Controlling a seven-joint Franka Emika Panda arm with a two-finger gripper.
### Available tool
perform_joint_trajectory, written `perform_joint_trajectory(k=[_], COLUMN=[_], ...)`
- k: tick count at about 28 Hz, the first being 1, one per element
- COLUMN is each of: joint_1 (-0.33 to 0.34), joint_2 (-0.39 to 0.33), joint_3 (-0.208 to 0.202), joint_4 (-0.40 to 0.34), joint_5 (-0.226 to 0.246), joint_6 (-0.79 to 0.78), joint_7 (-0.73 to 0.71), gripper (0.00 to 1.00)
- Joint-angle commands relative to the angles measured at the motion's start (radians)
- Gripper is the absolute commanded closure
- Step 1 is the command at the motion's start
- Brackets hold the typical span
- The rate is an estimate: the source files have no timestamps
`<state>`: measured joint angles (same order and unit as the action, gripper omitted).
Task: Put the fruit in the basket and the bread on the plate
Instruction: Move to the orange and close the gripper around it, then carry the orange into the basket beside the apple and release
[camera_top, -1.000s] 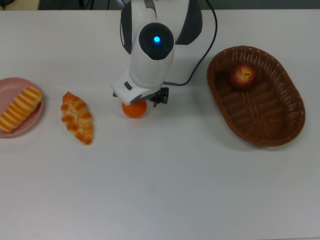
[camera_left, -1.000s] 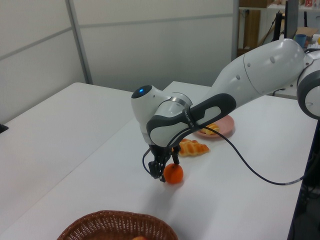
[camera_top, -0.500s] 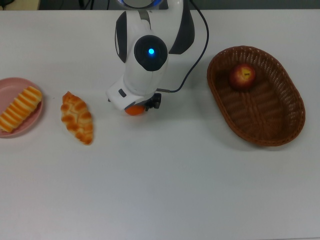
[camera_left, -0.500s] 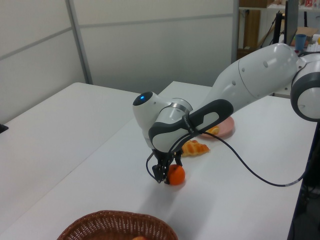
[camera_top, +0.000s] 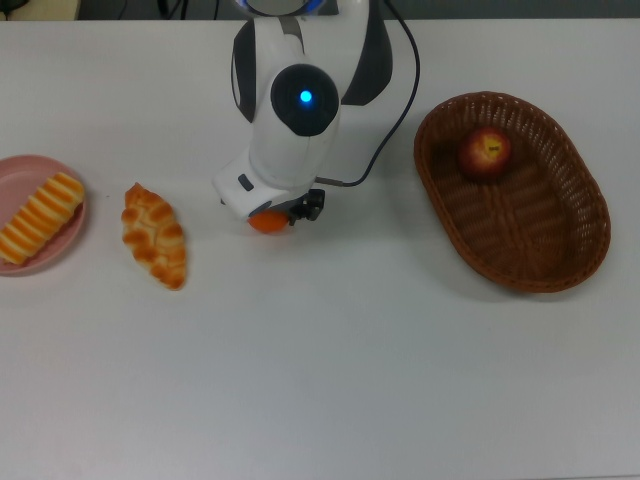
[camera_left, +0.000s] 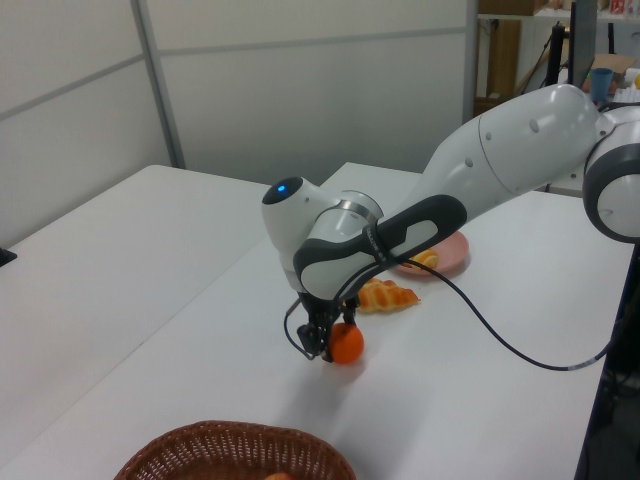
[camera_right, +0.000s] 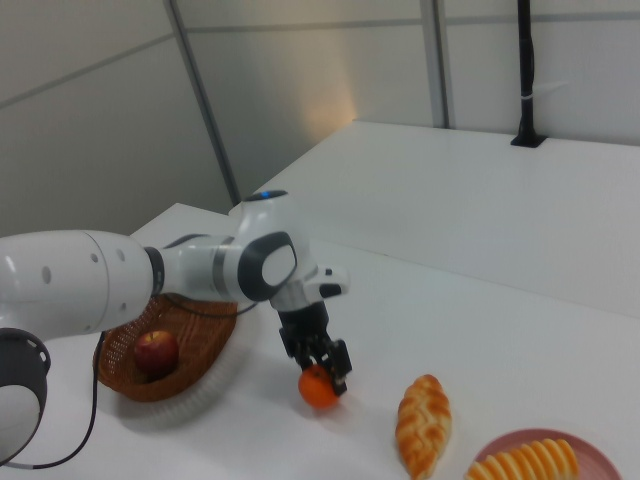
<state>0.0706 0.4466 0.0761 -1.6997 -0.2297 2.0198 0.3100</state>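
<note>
Most of the mandarin (camera_top: 266, 222) hides beneath the tool (camera_top: 272, 215) clamping it in the top view.

Orange mandarin (camera_right: 319, 388) clamped in gripper (camera_right: 322, 378), near table centre. Dark red apple (camera_top: 485, 153) lay inside brown wicker basket (camera_top: 575, 262). Striped loaf (camera_top: 41, 216) rested on pink plate (camera_top: 22, 166); braided twist (camera_top: 155, 235) lay on table just beside plate.
</note>
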Motion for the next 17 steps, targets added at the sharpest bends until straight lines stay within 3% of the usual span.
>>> perform_joint_trajectory(k=[1, 6, 17], joint_1=[0.061, 0.139, 0.294], joint_2=[-0.042, -0.039, -0.02], joint_3=[0.013, 0.019, 0.018], joint_4=[0.055, 0.089, 0.117], joint_5=[0.0, 0.027, 0.018], joint_6=[-0.074, -0.098, -0.081], joint_7=[0.067, 0.144, 0.32], gripper=[1.0, 1.0, 1.0])
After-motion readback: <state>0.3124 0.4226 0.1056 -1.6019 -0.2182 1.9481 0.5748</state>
